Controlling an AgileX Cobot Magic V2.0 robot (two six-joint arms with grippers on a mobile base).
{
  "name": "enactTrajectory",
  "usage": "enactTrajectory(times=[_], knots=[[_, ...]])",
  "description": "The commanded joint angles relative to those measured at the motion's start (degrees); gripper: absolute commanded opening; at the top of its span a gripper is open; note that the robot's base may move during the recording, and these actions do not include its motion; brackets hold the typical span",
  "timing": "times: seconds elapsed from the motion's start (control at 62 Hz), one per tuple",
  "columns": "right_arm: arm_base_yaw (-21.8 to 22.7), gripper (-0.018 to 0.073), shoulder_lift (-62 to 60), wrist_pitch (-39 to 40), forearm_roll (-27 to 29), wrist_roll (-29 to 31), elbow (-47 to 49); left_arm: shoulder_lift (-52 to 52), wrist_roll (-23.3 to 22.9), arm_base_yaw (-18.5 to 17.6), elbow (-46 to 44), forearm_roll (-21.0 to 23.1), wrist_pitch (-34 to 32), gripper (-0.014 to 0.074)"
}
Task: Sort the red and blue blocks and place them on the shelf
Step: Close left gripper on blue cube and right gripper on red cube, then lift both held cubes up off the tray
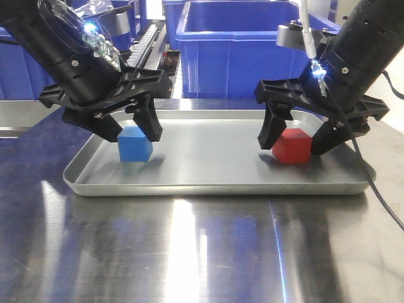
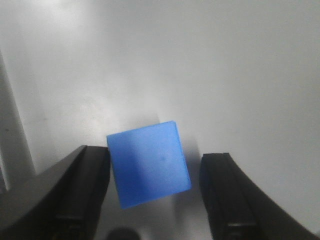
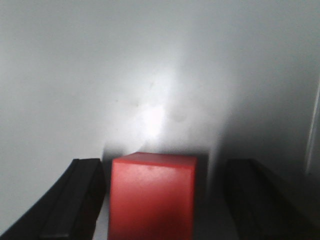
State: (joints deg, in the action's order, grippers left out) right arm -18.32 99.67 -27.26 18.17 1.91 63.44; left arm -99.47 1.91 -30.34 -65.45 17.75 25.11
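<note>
Blue block (image 1: 135,144) at 9 o'clock in the tray (image 1: 208,187), left claw (image 1: 132,135) spread astride it | red block (image 1: 292,146) at 3 o'clock, right claw (image 1: 291,145) spread astride | square your left claw to the skewed blue faces, then close both evenly.

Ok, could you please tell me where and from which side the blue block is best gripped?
Grip the blue block on two opposite side faces, coming down from above, where the open left gripper straddles it. It lies flat in the tray, top free. It sits slightly turned against the fingers, so a small wrist twist would probably square the grip.
</note>
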Motion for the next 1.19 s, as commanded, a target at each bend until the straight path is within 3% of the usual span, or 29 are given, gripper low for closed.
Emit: enactTrajectory(times=[0.0,0.839,0.984,1.178], knots=[[0.11,0.0603,-1.66,0.68,0.97,0.18,1.27,2.34,-0.12,-0.41,-1.86,0.99,-2.78,0.0458],[0.11,0.0601,-1.66,0.39,0.97,0.18,1.27,2.34,-0.12,-0.41,-1.86,0.99,-2.46,0.0437],[0.11,0.0501,-1.66,-0.22,0.97,0.18,1.27,2.34,-0.12,-0.41,-1.86,0.99,-2.24,0.0322],[0.11,0.0228,-1.66,-0.84,0.97,0.18,1.27,2.34,-0.12,-0.41,-1.86,0.88,-2.24,0.0173]])
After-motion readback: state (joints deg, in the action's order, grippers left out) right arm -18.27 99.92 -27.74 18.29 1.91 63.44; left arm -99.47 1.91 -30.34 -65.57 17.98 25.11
